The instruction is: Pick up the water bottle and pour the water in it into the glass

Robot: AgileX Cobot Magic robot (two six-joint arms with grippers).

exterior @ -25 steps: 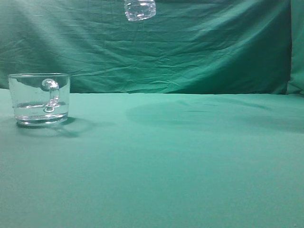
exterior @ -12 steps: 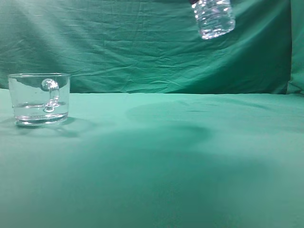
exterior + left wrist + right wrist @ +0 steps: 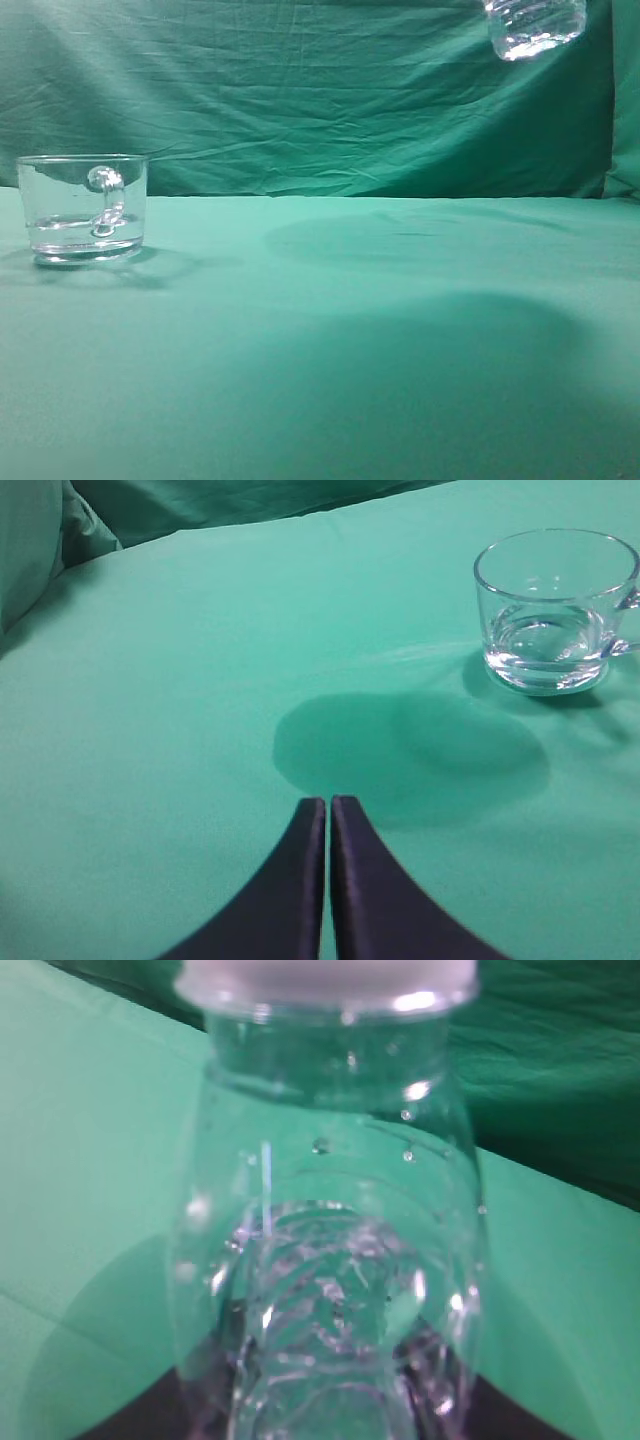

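Since a second ago the bottle (image 3: pixel 534 27) has travelled from top centre to the upper right corner of the exterior view, upright and high over the cloth (image 3: pixel 350 340). It fills the right wrist view, seemingly held by the right gripper, whose fingers are hidden. Glass (image 3: pixel 82 208) sits at the far left with water (image 3: pixel 85 232) in it; the left gripper's (image 3: pixel 328 810) fingers are pressed together, empty.
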